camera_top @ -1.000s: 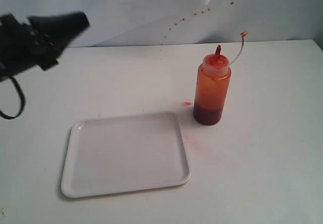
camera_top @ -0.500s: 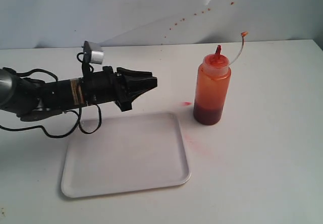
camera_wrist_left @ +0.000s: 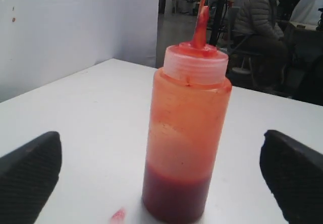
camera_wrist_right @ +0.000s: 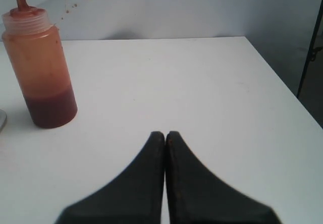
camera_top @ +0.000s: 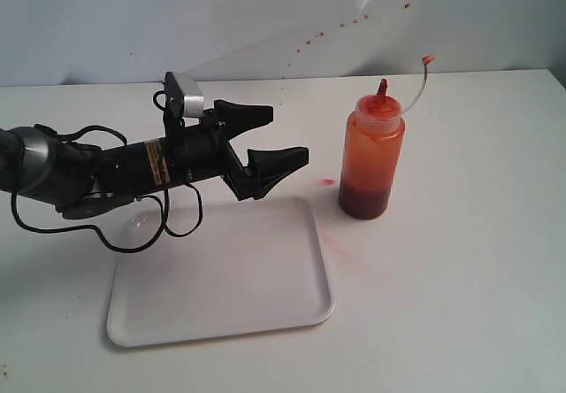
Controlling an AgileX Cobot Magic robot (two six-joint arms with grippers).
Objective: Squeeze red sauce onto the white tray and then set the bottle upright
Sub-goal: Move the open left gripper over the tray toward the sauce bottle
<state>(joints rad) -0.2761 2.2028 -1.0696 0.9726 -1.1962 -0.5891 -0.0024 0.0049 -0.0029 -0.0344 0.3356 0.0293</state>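
The bottle [camera_top: 371, 154] stands upright on the white table, right of the white tray [camera_top: 221, 273]. It is orange-stained, with a red nozzle and a curved cap tether. Dark red sauce [camera_top: 363, 201] fills its bottom; the tray's surface is plain white. My left gripper [camera_top: 287, 134] hovers over the tray's far edge, open wide and pointing at the bottle from a short distance left of it, touching nothing. In the left wrist view the bottle [camera_wrist_left: 186, 128] stands centred ahead, between the two black fingers [camera_wrist_left: 28, 176]. My right gripper [camera_wrist_right: 165, 134] is shut and empty, with the bottle [camera_wrist_right: 43, 67] well off to one side.
A small pink smudge [camera_top: 327, 181] lies on the table between the tray and the bottle. Fainter pink marks sit by the tray's right edge [camera_top: 340, 250]. Red specks [camera_top: 354, 19] dot the back wall. The table edge [camera_wrist_right: 282, 82] shows in the right wrist view.
My left arm has swung in from the far left towards the bottle. Its jaws have gone from shut to wide open. The bottle and tray have not moved.
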